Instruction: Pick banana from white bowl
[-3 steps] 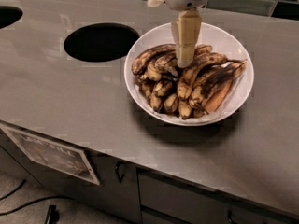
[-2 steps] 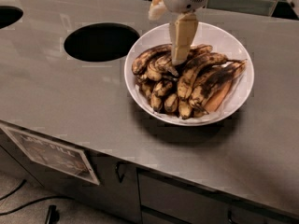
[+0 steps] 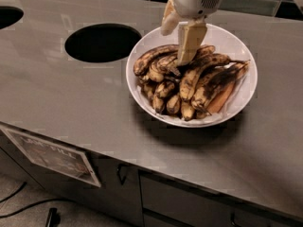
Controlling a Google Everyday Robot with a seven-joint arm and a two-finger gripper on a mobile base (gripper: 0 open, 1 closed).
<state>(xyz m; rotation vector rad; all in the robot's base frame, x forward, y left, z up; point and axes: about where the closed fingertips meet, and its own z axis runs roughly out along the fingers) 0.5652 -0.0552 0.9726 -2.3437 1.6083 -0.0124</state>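
Note:
The white bowl [image 3: 236,41] stands on the steel counter, heaped with several overripe bananas blotched brown-black. A long curved banana [image 3: 150,58] lies along the pile's upper left. Another long one [image 3: 203,71] crosses the middle. My gripper [image 3: 176,47] hangs from its white wrist over the back left of the pile. One cream finger [image 3: 189,41] points down, with its tip just above the bananas. The other finger [image 3: 168,19] sits higher and to the left. The fingers stand apart with nothing between them.
A dark round hole [image 3: 102,42] is cut in the counter [image 3: 71,103] left of the bowl, and part of another hole [image 3: 8,16] is at the far left. The counter's front edge runs below, with cabinet doors and a paper sign [image 3: 52,156].
The gripper has dropped a little toward the pile and drifted slightly right. The bananas and the bowl have not moved.

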